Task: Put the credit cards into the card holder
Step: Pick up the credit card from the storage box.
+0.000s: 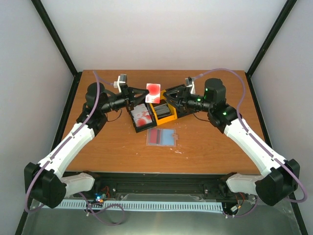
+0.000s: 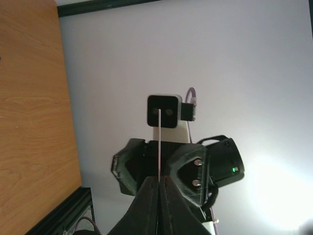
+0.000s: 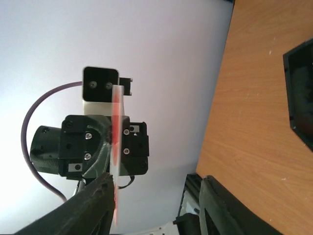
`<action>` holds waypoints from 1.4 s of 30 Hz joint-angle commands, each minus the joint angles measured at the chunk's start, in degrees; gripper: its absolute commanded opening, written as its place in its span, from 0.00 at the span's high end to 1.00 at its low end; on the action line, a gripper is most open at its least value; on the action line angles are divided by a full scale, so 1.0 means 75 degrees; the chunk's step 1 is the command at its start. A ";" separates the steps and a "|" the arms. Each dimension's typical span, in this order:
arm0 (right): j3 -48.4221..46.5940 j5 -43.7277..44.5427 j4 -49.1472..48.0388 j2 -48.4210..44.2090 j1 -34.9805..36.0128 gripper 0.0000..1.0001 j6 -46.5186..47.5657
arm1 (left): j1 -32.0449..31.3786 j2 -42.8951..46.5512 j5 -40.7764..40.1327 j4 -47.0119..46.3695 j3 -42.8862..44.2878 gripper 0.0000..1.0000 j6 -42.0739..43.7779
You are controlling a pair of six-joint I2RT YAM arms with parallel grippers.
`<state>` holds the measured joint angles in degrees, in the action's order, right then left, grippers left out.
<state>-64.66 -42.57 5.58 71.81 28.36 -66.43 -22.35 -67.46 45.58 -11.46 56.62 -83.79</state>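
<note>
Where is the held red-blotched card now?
Top view, centre: the red-blotched card is pinched by the left tool, by the orange card holder, with the right tool opposite.

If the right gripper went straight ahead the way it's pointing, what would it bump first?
Probably the white card with red blotches, held up edge-on by the left gripper straight ahead. Depth is hard to judge.

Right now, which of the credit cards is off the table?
The white red-blotched card pinched in the left gripper, up in the air. The other red-blotched ones lie in the black tray; the blue card lies flat on the table.
</note>
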 commanded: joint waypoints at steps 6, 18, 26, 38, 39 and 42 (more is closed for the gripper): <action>-0.0022 -0.0413 -0.0677 0.0050 0.0129 0.23 0.0149 | -0.0041 0.0082 -0.0047 -0.0124 0.0175 0.99 0.0210; 0.0345 -0.0881 -0.2484 0.0413 0.0214 0.65 -0.0862 | -0.0090 -0.0032 0.0362 -0.0556 0.0338 0.99 0.0204; 0.0416 -0.1044 -0.3157 0.0488 0.0227 0.82 -0.1210 | -0.0090 0.0015 0.0385 -0.0616 0.0250 0.97 0.0201; 0.0483 -0.1230 -0.3523 0.0690 0.0273 0.94 -0.1353 | -0.0090 0.0054 0.0460 -0.0607 0.0056 0.81 0.0111; 0.0480 -0.1158 -0.3348 0.0682 0.0273 0.97 -0.1232 | -0.0090 0.0080 0.0408 -0.0530 0.0002 0.73 0.0141; 0.0461 -0.0934 -0.2317 0.0552 0.0273 0.97 -0.0443 | -0.0090 0.0269 0.0025 0.0280 0.0010 0.52 0.0741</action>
<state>-61.43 -50.87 -18.15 76.79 30.04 -75.81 -22.74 -67.83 48.03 -14.04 56.53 -82.46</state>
